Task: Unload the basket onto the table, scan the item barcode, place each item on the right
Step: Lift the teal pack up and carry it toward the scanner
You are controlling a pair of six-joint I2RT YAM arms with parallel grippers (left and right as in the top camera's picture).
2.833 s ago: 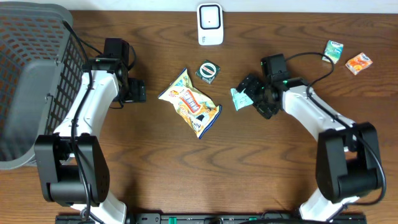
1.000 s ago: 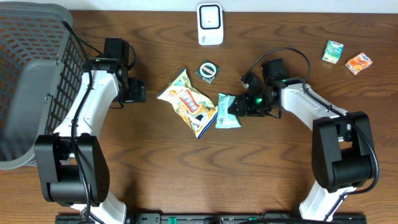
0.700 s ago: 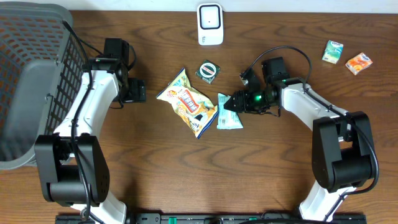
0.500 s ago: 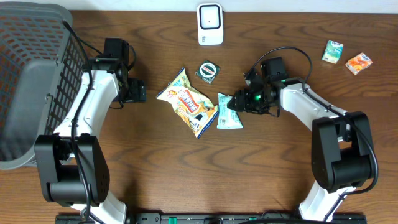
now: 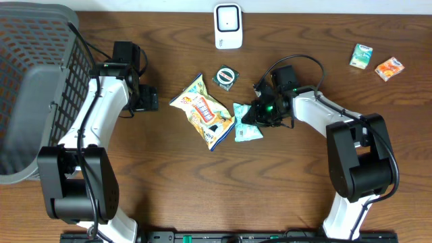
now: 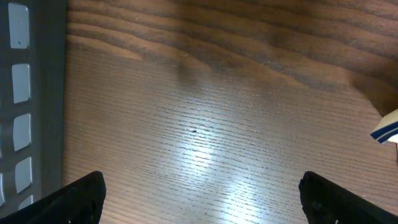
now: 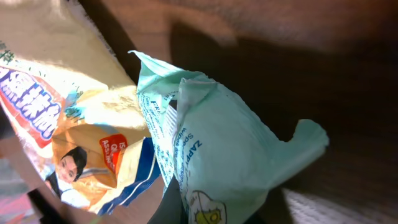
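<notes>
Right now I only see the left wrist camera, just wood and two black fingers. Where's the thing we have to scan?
Observer: A teal packet lies mid-way across the table, beside a yellow chip bag, off to your right.
Operator: Is the other arm holding it?
Observer: It looks so. The right gripper is shut on the packet's edge.
Operator: And where's the scanner?
Observer: The white scanner stands at the far edge, beyond the packet.
</notes>
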